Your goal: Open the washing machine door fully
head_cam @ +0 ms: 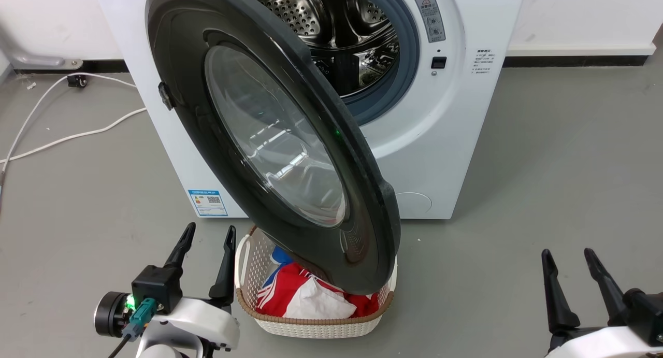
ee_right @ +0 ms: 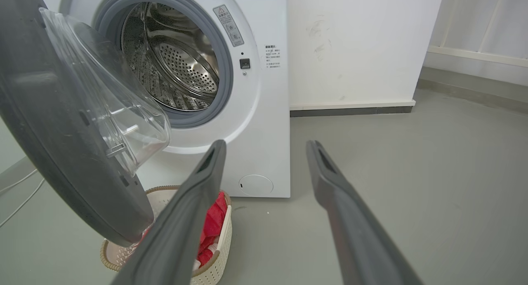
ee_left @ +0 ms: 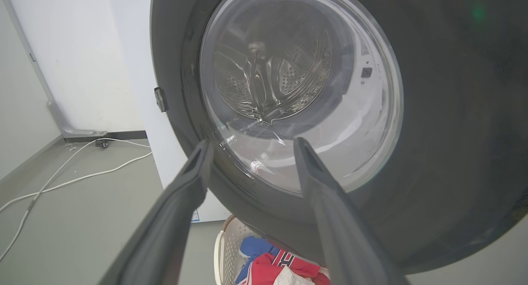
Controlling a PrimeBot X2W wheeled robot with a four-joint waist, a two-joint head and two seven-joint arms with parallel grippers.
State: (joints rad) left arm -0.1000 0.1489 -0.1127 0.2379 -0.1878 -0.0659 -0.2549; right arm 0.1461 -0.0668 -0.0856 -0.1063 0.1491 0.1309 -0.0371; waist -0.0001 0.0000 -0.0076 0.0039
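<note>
The round black glass-windowed washing machine door (head_cam: 274, 140) hangs half-swung; the left claw (head_cam: 211, 226) and right claw (head_cam: 567, 251) (both spread, empty) sit low, seemingly ready to push.

The washing machine door (head_cam: 274, 140) stands half open, leaning out over the laundry basket (head_cam: 311, 324) — together they block the middle ground. Right of the door the grey floor (head_cam: 544, 182) lies bare up to the drum opening (head_cam: 352, 42) (its right half unscreened). White cables (head_cam: 67, 138) trail across the far left floor.
</note>
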